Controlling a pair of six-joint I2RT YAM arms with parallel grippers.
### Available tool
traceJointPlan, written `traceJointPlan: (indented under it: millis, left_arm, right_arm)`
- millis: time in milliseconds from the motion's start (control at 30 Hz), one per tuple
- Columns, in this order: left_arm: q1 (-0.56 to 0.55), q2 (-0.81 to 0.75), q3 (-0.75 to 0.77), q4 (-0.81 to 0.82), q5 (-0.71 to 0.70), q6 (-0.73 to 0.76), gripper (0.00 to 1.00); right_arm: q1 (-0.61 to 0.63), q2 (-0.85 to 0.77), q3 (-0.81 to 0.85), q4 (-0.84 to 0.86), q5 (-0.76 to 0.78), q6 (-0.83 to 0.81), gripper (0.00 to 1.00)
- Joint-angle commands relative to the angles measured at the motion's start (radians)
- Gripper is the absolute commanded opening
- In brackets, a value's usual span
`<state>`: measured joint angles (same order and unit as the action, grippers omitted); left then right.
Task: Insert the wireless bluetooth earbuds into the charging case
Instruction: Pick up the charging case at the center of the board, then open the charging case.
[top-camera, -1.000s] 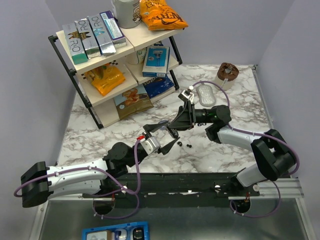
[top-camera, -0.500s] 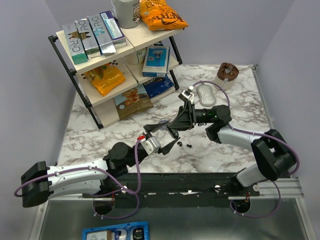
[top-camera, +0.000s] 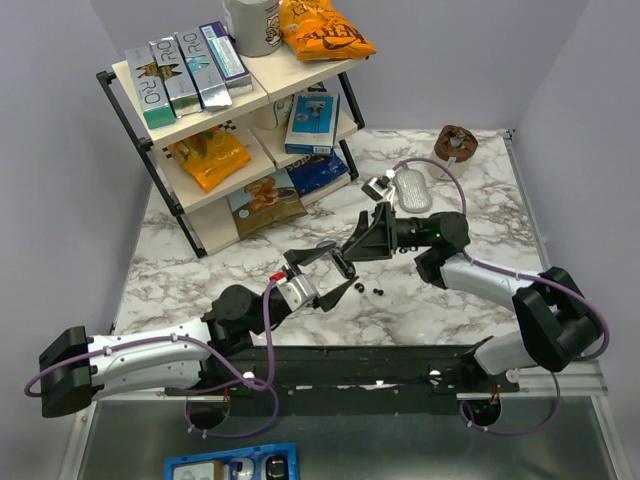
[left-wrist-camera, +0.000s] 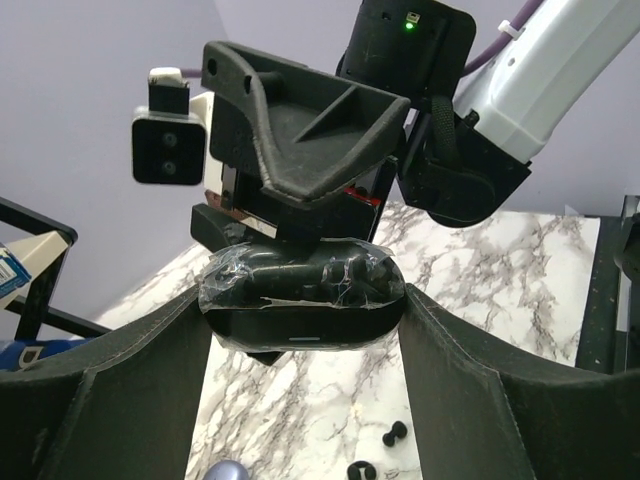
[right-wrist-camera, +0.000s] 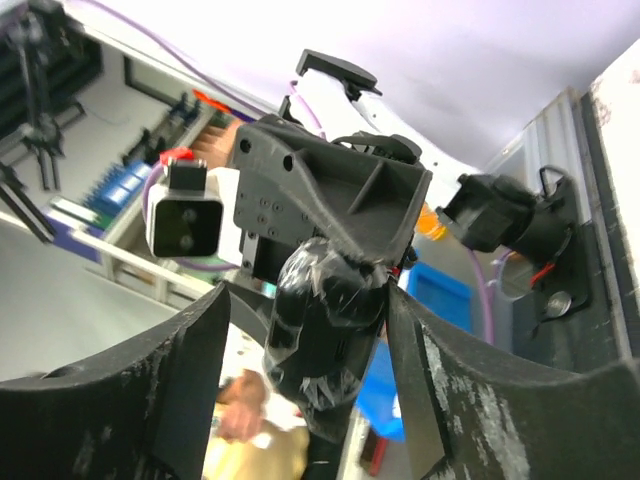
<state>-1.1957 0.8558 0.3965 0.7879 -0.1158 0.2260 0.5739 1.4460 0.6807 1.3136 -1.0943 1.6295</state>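
The left gripper (left-wrist-camera: 305, 300) squeezes the charging case (right-wrist-camera: 325, 350) by its two ends, long side lying across, while the right gripper (right-wrist-camera: 310, 305) stands open loosely around it, and the earbuds (top-camera: 371, 290) lie on the table (top-camera: 400, 312) at 4 o'clock, nearest the right arm.

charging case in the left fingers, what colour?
Black. The charging case has a glossy, crinkled sheen on top. It shows best in the left wrist view.

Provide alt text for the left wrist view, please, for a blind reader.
The left hand grips a black oval charging case wrapped in clear tape between its fingers, with the right hand close behind it. Two small black earbuds lie on the white marble table below.
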Motion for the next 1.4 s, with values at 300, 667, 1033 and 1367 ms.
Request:
traceJointPlan:
  millis: [300, 667, 1033, 1367]
  left_arm:
    - [-0.007, -0.101, 0.05, -0.13, 0.002, 0.012, 0.0]
    - [-0.007, -0.081, 0.113, -0.386, -0.061, -0.027, 0.0]
    - [-0.008, -0.003, 0.088, -0.32, -0.064, -0.031, 0.0]
    - [-0.007, 0.055, 0.108, -0.286, -0.059, -0.034, 0.0]
  right_arm:
    - [-0.025, -0.199, 0.164, -0.988, 0.134, -0.736, 0.79]
    - [-0.003, -0.294, 0.477, -1.761, 0.648, -1.2, 0.81]
    - [0.099, -0.371, 0.442, -1.875, 0.728, -1.336, 0.81]
    - [0.159, -0.36, 0.427, -1.872, 0.725, -1.355, 0.85]
